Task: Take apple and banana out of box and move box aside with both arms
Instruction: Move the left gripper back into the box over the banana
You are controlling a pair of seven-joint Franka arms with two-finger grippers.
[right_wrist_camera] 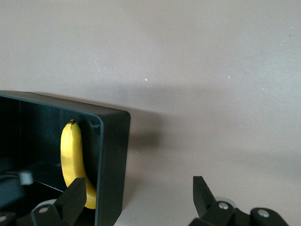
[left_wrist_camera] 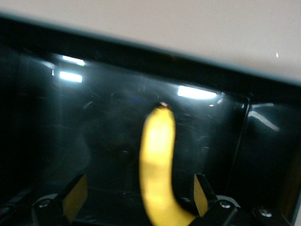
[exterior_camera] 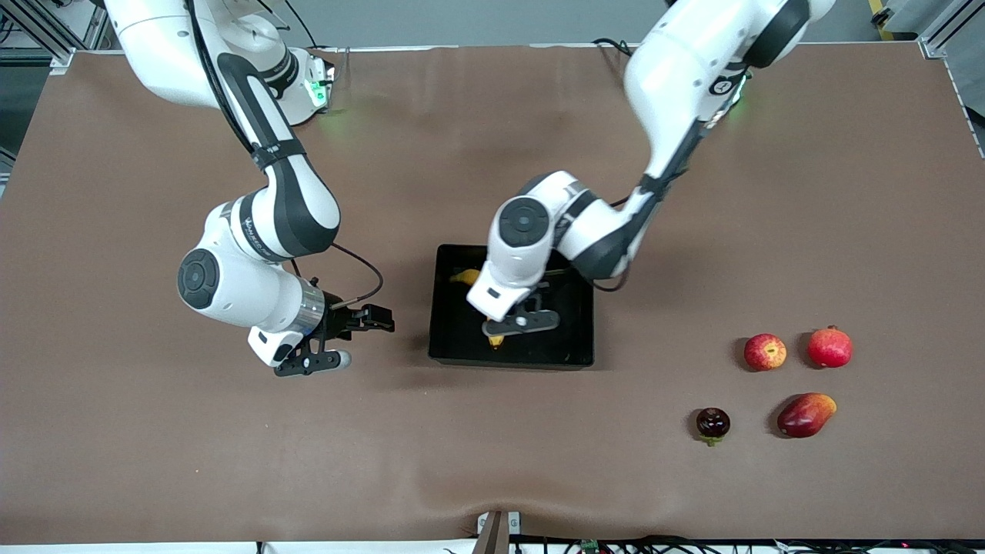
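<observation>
Over the box (exterior_camera: 573, 350), left gripper (left_wrist_camera: 136, 197) jaws (wide apart) are above the banana (left_wrist_camera: 157, 165).

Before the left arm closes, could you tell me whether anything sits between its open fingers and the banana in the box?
Nothing visible does. The left gripper is still over the box, fingers open above the banana, with bare black floor around it.
</observation>
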